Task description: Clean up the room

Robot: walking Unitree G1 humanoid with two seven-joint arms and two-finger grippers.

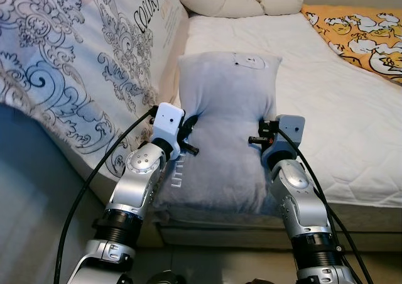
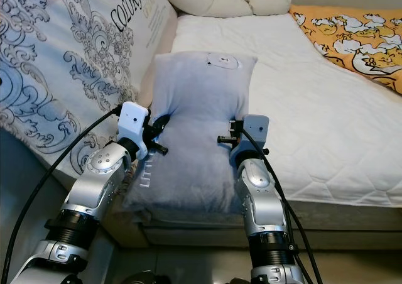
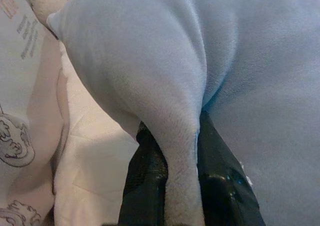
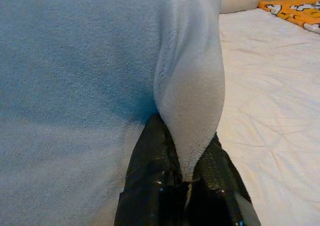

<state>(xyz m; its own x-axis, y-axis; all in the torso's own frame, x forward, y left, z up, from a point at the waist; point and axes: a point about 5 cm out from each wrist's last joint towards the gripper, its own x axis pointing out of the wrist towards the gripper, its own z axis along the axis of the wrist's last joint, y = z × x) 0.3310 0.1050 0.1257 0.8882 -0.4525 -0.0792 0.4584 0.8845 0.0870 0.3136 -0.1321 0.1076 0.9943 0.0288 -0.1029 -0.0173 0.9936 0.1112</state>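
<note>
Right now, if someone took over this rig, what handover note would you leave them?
Left end effector: shut on a pinched fold at the grey pillow's left edge.
Right end effector: shut on a fold at its right edge.
The pillow stands lengthwise over the near edge of the white mattress, beside the patterned panel.
Done: pillow gripped from both sides.
Left: set it down, probably near the cream pillows at the far end, then release.
</note>
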